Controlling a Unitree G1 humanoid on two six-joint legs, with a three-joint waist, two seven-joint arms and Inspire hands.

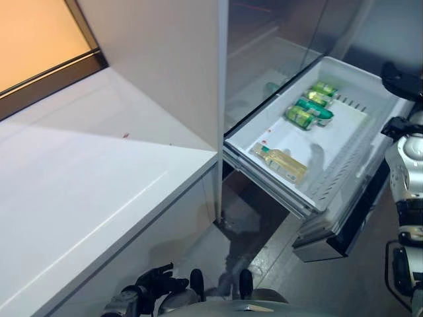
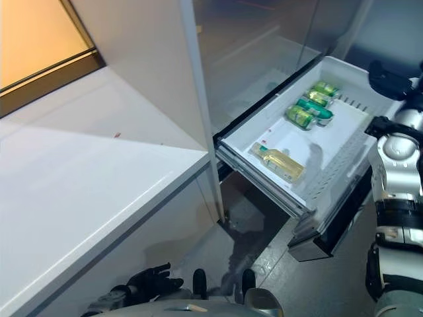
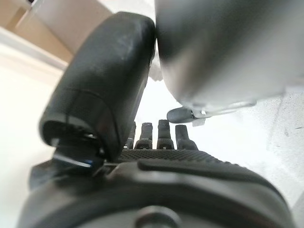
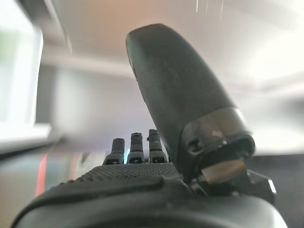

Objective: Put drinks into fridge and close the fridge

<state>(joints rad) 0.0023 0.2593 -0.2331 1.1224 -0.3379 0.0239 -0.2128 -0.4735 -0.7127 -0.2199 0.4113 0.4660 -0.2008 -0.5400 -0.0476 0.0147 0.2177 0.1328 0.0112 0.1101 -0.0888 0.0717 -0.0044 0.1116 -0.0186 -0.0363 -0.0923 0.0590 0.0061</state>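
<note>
The fridge's white drawer (image 1: 344,145) is pulled out. In it lie a pale yellow bottle (image 1: 283,162) near the front and green cans (image 1: 301,117) with a teal drink (image 1: 316,109) toward the back. My right hand (image 1: 403,79) is by the drawer's far right rim and holds nothing; its fingers (image 4: 137,147) are straight and the thumb (image 4: 180,95) stands up. My left hand (image 1: 152,284) hangs low beside the counter, empty, with its fingers (image 3: 161,135) straight.
A white counter (image 1: 79,178) runs along the left, ending at a white upright panel (image 1: 165,59) beside the fridge. The fridge's upper compartment (image 1: 264,59) is above the drawer. The drawer's dark front panel (image 1: 350,231) juts out over the grey floor (image 1: 264,257).
</note>
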